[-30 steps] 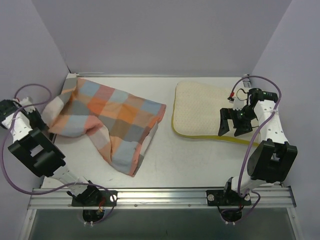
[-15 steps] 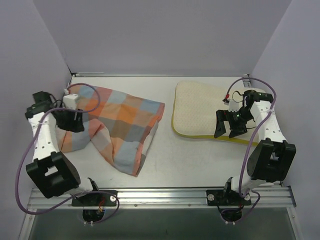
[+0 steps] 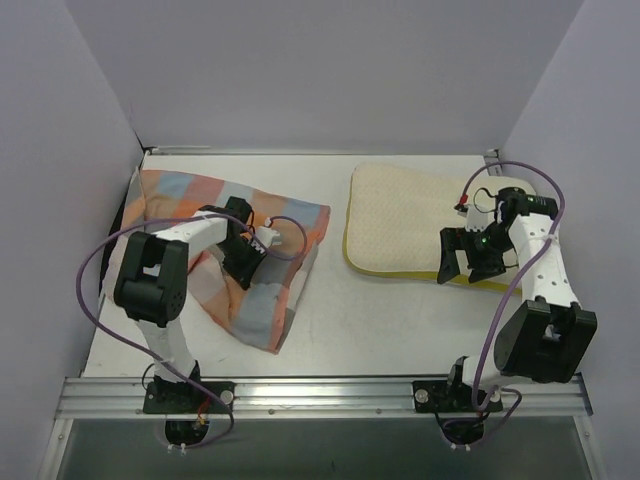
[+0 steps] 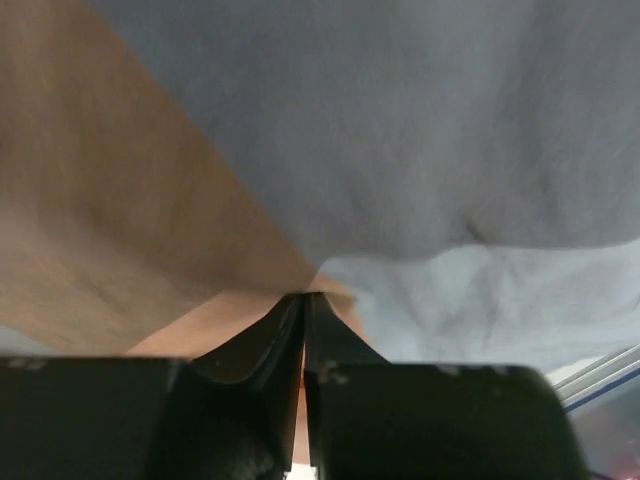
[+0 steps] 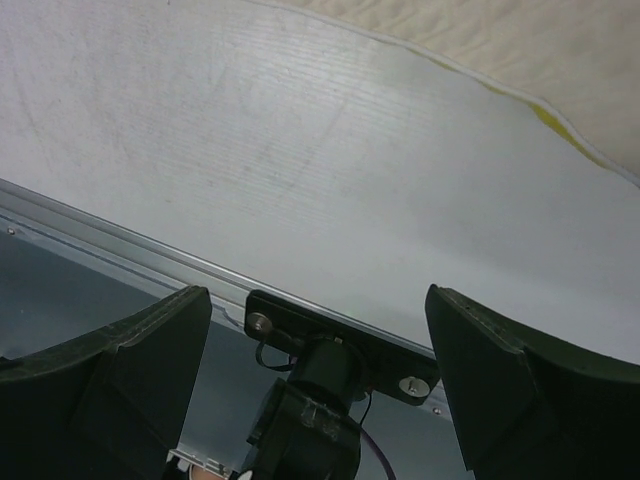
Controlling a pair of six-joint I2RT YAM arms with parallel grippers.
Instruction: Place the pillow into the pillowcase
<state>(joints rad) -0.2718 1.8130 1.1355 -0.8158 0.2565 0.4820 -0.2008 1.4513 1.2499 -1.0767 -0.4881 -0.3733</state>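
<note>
The checked pillowcase (image 3: 270,215) lies crumpled on the left half of the table. My left gripper (image 3: 246,262) rests on its middle. In the left wrist view the jaws (image 4: 304,295) are closed, with a fold of orange and grey cloth (image 4: 400,130) pinched at their tips. The cream pillow (image 3: 400,215) lies flat at the right, its yellow edge facing the front. My right gripper (image 3: 468,266) hangs open and empty over the pillow's front right edge. In the right wrist view the gripper (image 5: 315,300) is spread wide above bare table, with the pillow's edge (image 5: 520,40) at the top right.
Purple walls close in the white table (image 3: 380,320) on the left, back and right. A metal rail (image 3: 320,385) runs along the front edge. The right arm's base (image 5: 320,370) sits on it.
My left arm swung from the far left wall onto the middle of the pillowcase, and the cloth's left lobe was pulled in to the right. My right gripper shifted slightly toward the pillow's front edge.
</note>
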